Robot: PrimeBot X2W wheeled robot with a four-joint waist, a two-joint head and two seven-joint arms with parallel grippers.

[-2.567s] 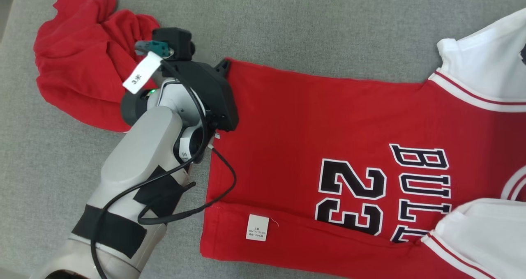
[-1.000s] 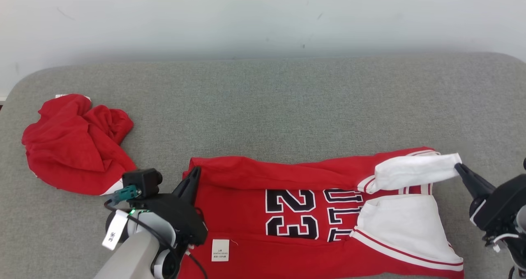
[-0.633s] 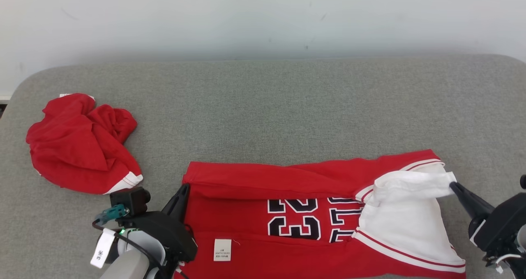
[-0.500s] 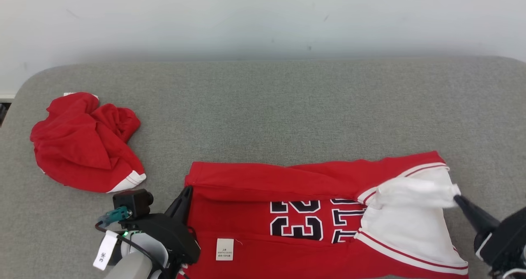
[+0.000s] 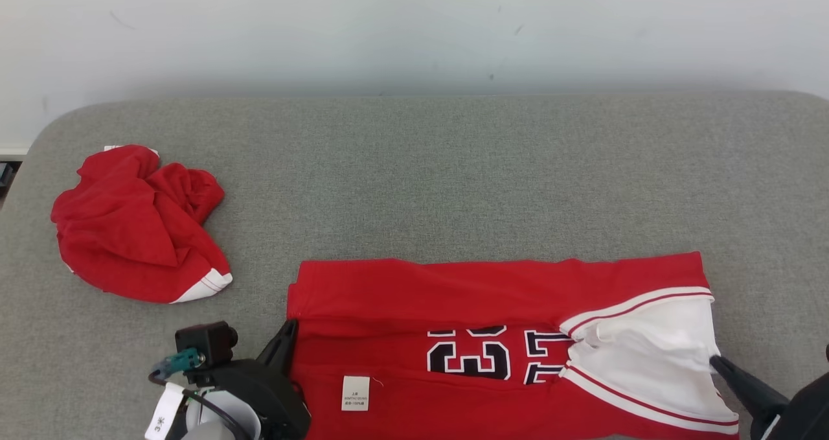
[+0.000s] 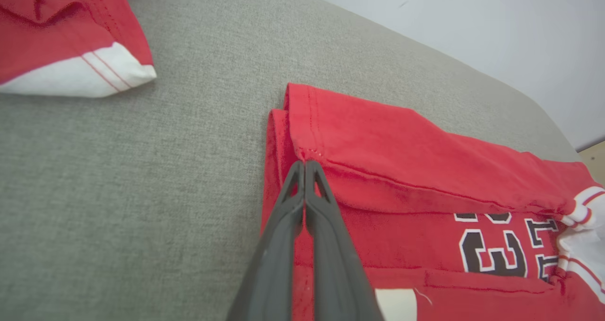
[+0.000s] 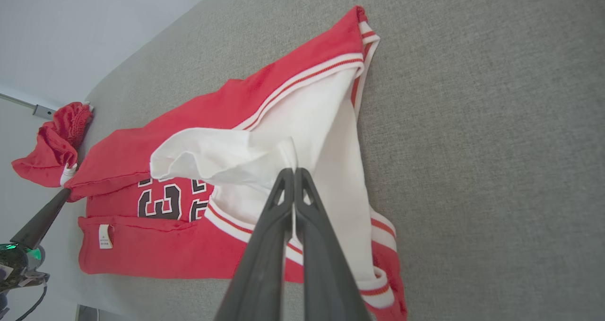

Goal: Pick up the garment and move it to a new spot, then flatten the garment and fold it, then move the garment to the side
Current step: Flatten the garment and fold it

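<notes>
Right gripper [image 5: 715, 362] has drawn the garment's [image 5: 492, 291] white sleeve [image 5: 654, 349] nearer.

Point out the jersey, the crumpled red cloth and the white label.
jersey [image 5: 492, 284]: head view, on the folded red flap.
crumpled red cloth [image 5: 123, 232]: head view, middle of the heap.
white label [image 5: 355, 393]: head view, centre of the tag.

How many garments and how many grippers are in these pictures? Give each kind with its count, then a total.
Garments: 2, the numbered jersey and the crumpled red garment.
Grippers: 2, the left gripper and the right gripper, both pinching the numbered jersey.
Total: 4.
</notes>
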